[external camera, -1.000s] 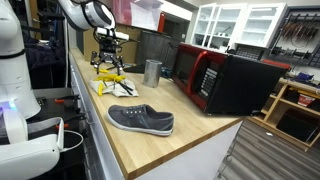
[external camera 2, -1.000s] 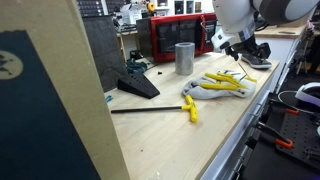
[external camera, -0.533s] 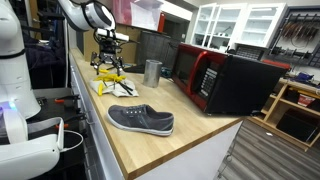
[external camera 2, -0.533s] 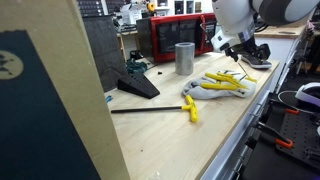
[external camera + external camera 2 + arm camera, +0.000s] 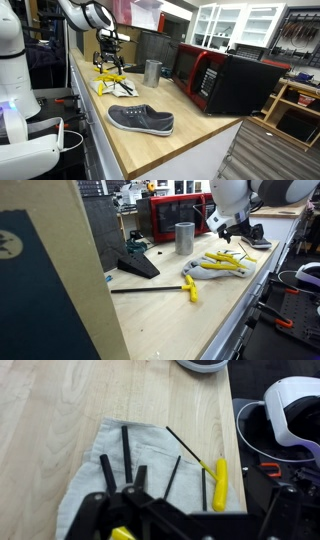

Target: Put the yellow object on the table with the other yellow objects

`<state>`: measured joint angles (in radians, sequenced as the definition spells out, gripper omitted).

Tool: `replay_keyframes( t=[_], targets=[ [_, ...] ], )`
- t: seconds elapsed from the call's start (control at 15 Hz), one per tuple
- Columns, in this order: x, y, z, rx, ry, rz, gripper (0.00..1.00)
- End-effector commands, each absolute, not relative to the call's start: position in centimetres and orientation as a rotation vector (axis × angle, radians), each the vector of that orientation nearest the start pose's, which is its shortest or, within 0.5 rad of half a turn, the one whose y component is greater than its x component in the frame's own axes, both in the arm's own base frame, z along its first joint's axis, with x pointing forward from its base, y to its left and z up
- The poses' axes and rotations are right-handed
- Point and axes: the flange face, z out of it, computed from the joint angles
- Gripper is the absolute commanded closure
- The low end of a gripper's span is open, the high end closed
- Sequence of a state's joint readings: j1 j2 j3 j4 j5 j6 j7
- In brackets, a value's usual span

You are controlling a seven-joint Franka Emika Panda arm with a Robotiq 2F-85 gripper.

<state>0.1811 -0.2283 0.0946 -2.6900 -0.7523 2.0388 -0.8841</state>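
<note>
Along the wooden table (image 5: 195, 140) a grey cloth (image 5: 205, 270) holds the other yellow objects (image 5: 222, 264), yellow-handled tools with black shafts, also seen as a small cluster (image 5: 110, 82). One yellow-handled tool (image 5: 190, 287) with a long black shaft lies alone on the bare wood, apart from the cloth. My gripper (image 5: 232, 228) hangs open and empty just above the cluster (image 5: 108, 52). In the wrist view its black body (image 5: 170, 520) fills the lower edge over the cloth (image 5: 95, 470). A yellow handle (image 5: 219, 483) lies beside the cloth near the table edge.
A grey shoe (image 5: 140, 120) lies near the table's front. A metal cup (image 5: 185, 237) and a red microwave (image 5: 205, 78) stand behind the cloth. A black wedge-shaped object (image 5: 137, 266) sits by the back. A white rounded object (image 5: 292, 410) lies beyond the table edge.
My gripper has shifted a little over the cluster, still open. Nothing on the table has moved.
</note>
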Motion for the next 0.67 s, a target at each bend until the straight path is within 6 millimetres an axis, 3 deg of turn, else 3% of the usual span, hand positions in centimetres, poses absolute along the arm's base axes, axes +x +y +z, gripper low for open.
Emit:
replay_keyframes(
  t=[0.0, 0.47, 0.53, 0.6],
  targets=[
    [37.2, 5.2, 27.7, 1.665, 1.979, -0.81, 0.0],
    [37.1, 2.8, 25.2, 1.572, 2.049, -0.935, 0.0],
    [37.1, 2.5, 24.9, 1.568, 2.049, -0.949, 0.03],
    [37.1, 2.3, 24.6, 1.565, 2.051, -0.959, 0.26]
  ],
)
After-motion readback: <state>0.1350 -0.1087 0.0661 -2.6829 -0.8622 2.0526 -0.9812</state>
